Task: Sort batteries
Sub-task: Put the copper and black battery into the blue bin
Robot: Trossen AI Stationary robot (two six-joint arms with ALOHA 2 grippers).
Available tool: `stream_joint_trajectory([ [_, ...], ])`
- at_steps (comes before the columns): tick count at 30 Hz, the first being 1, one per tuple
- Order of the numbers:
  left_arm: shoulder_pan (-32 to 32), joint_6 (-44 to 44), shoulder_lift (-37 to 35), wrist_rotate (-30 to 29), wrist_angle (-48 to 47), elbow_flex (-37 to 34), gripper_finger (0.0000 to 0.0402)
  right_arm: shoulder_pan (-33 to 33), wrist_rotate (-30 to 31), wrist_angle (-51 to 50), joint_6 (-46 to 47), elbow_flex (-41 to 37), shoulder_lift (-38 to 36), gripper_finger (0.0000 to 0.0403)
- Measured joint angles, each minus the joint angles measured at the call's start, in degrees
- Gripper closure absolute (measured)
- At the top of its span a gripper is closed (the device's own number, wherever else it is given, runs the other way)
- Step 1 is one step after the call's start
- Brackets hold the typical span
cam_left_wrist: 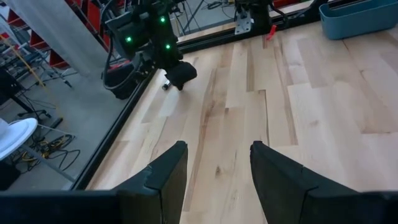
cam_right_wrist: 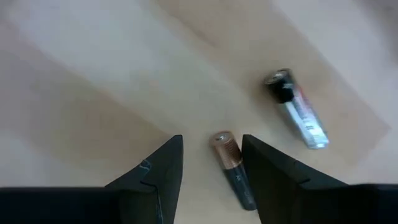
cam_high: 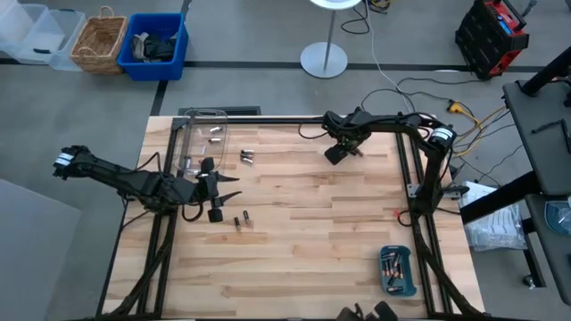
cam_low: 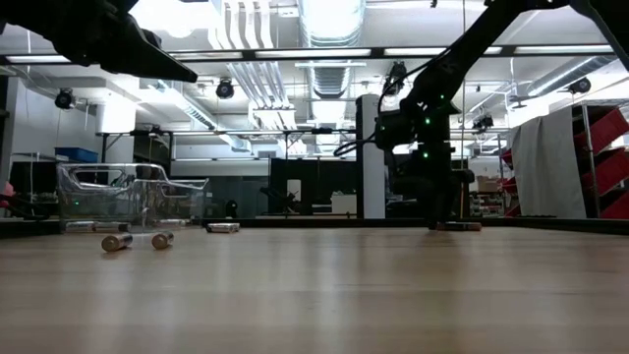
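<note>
While the right gripper hangs at the desk's far edge, jaws spread around one coppery battery, a second silvery battery lies just beside. Left gripper sits near the clear box, jaws spread, empty. Two batteries lie nearby; the teal tray holds several.

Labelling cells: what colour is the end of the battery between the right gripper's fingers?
Coppery, on a dark body: the battery between the open right gripper shows best in the right wrist view.
</note>
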Motion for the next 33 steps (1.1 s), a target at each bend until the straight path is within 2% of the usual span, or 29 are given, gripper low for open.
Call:
stream_joint_trajectory([
  [6,0.0,0.0,0.0,0.0,0.0,0.0,0.0246,0.5,-5.5,-1.1,-0.1,0.5,0.0,0.0259],
  [17,0.0,0.0,0.0,0.0,0.0,0.0,0.0246,4.0,-5.7,-7.4,-8.6,1.6,-0.1,0.0273],
  [21,0.0,-0.2,0.0,0.0,0.0,0.0,0.0246,5.1,-4.9,-13.6,-15.7,4.6,-0.8,0.0261],
  [26,0.0,-0.4,0.0,0.0,-0.1,0.0,0.0246,6.0,-0.8,-24.2,-27.1,5.9,-1.5,0.0244],
  [33,0.0,-0.9,0.1,0.0,-0.5,0.0,0.0246,6.8,-0.5,-18.6,-36.1,2.7,-1.6,0.0237],
])
